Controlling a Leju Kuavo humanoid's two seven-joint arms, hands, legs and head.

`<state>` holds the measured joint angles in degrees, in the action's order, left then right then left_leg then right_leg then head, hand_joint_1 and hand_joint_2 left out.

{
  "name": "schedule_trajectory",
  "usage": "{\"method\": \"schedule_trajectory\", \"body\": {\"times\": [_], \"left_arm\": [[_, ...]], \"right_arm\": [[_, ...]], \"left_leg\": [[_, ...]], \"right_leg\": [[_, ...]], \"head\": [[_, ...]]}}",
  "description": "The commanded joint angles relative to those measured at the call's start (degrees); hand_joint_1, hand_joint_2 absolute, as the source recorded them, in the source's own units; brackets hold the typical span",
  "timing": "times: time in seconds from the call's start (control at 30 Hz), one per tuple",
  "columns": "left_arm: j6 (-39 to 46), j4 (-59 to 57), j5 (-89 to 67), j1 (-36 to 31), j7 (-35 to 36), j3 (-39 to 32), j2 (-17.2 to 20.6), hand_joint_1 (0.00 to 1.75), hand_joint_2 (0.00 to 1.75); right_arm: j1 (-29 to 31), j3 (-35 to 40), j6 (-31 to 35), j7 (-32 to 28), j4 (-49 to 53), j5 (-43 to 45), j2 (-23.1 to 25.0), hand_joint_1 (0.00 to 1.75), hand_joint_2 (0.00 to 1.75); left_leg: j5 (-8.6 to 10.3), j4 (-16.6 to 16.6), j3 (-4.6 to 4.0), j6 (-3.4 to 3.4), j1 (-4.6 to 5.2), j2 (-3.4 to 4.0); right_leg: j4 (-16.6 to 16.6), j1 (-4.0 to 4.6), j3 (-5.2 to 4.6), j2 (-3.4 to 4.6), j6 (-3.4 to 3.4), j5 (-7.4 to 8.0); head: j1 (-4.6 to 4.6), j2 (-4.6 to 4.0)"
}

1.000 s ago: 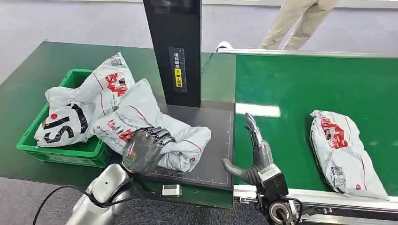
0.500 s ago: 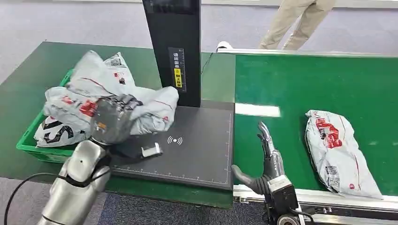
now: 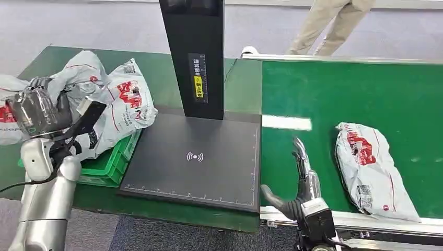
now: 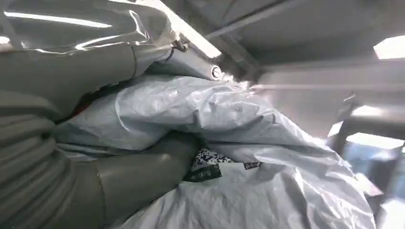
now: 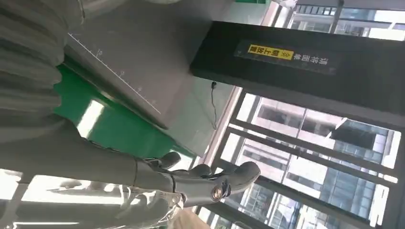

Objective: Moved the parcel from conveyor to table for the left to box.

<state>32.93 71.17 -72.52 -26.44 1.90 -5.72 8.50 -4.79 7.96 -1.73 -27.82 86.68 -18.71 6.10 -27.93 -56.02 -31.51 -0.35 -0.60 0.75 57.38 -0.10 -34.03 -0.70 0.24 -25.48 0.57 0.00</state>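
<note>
The left robot hand (image 3: 37,110) is gripping a crumpled grey plastic mailer parcel (image 3: 78,73), lifting it above the green plastic crate (image 3: 112,162) at the desk's (image 3: 156,68) left, probably for dropping in. The right robot hand (image 3: 298,178), fingers spread and holding nothing, is waiting near another glossy parcel (image 3: 373,167) lying on the green conveyor belt (image 3: 355,94).

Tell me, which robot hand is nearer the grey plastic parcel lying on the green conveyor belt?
Right. The right hand hovers beside the grey plastic parcel; the left hand is across the table.
</note>
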Motion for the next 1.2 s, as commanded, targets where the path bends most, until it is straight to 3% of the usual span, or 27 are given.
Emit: {"method": "schedule_trajectory", "body": {"times": [0.03, 0.1, 0.2, 0.43, 0.9, 0.97, 1.0, 1.03, 1.13, 1.2], "left_arm": [[-13.2, -20.0, 8.6, -7.8, -1.4, -8.5, -1.6, 1.75, 1.75], [-20.7, -26.5, 14.9, -10.6, -5.5, -8.6, -1.1, 1.75, 1.75], [-25.4, -31.3, 17.0, -12.3, -7.5, -7.3, 0.1, 1.75, 1.75], [-30.7, -36.7, 18.0, -15.1, -10.2, -3.8, 1.6, 1.75, 1.75], [-41.2, -47.2, 11.1, -16.2, -6.3, 6.3, 3.4, 1.75, 1.75], [-42.2, -47.9, 10.5, -16.9, -5.9, 7.0, 3.1, 1.71, 1.75], [-42.7, -48.6, 9.7, -17.5, -5.1, 8.0, 3.0, 1.43, 1.75], [-43.1, -48.8, 9.0, -17.8, -4.4, 8.8, 2.9, 1.34, 1.75], [-43.0, -48.6, 8.1, -17.6, -3.6, 9.5, 2.4, 1.26, 1.75], [-43.4, -48.3, 7.8, -17.4, -3.8, 9.8, 2.2, 1.36, 1.75]], "right_arm": [[1.7, -1.7, -0.7, 0.1, -2.5, -0.8, 0.9, 0.0, 1.75], [2.5, -1.8, -1.1, 0.0, -3.3, -1.0, 0.6, 0.0, 1.75], [3.2, -1.9, -1.6, 0.0, -3.8, -1.0, 0.3, 0.0, 1.75], [2.7, -1.7, -1.8, 0.4, -2.4, -0.6, 0.1, 0.0, 1.75], [5.1, -0.5, -2.1, 0.8, -6.3, -0.1, 0.0, 0.0, 1.75], [6.3, -0.5, -2.0, 0.9, -6.9, -0.2, -0.2, 0.0, 1.75], [6.9, -0.6, -1.9, 1.1, -7.3, -0.2, -0.3, 0.0, 1.75], [7.0, -0.6, -1.8, 1.3, -7.3, -0.1, -0.4, 0.0, 1.75], [6.4, -0.7, -1.7, 1.5, -6.5, -0.1, -0.4, 0.0, 1.75], [6.1, -0.7, -1.7, 1.6, -6.3, -0.1, -0.4, 0.0, 1.75]], "left_leg": [[0.07, 0.1, 0.08, 0.0, 0.01, -0.21], [0.07, 0.0, 0.06, 0.01, 0.0, -0.19], [0.09, 0.1, 0.06, 0.02, 0.0, -0.2], [0.08, 0.0, 0.06, 0.02, 0.01, -0.22], [0.16, 0.2, 0.35, 0.06, 0.07, -0.33], [0.11, 0.1, 0.4, 0.05, 0.08, -0.38], [0.18, 0.2, 0.44, 0.07, 0.09, -0.38], [0.15, 0.1, 0.45, 0.07, 0.09, -0.42], [0.2, 0.2, 0.55, 0.09, 0.11, -0.5], [0.22, 0.2, 0.65, 0.09, 0.11, -0.53]], "right_leg": [[0.0, -0.02, 0.12, -0.11, 0.0, 0.0], [0.0, 0.0, 0.1, -0.08, 0.01, 0.02], [-0.1, 0.0, 0.13, -0.08, 0.02, 0.03], [0.0, -0.02, 0.15, -0.13, 0.01, -0.01], [-0.2, -0.09, 0.49, -0.23, 0.03, 0.07], [-0.1, -0.11, 0.56, -0.33, 0.03, 0.01], [-0.2, -0.13, 0.6, -0.3, 0.04, 0.08], [-0.1, -0.12, 0.63, -0.36, 0.04, 0.04], [-0.2, -0.15, 0.75, -0.44, 0.03, 0.06], [-0.2, -0.15, 0.88, -0.47, 0.04, 0.08]], "head": [[0.0, 0.0], [0.02, 0.0], [0.0, 0.0], [0.0, 0.0], [0.02, 0.0], [0.04, 0.0], [0.0, 0.0], [0.0, 0.0], [0.02, 0.0], [0.0, 0.0]]}}
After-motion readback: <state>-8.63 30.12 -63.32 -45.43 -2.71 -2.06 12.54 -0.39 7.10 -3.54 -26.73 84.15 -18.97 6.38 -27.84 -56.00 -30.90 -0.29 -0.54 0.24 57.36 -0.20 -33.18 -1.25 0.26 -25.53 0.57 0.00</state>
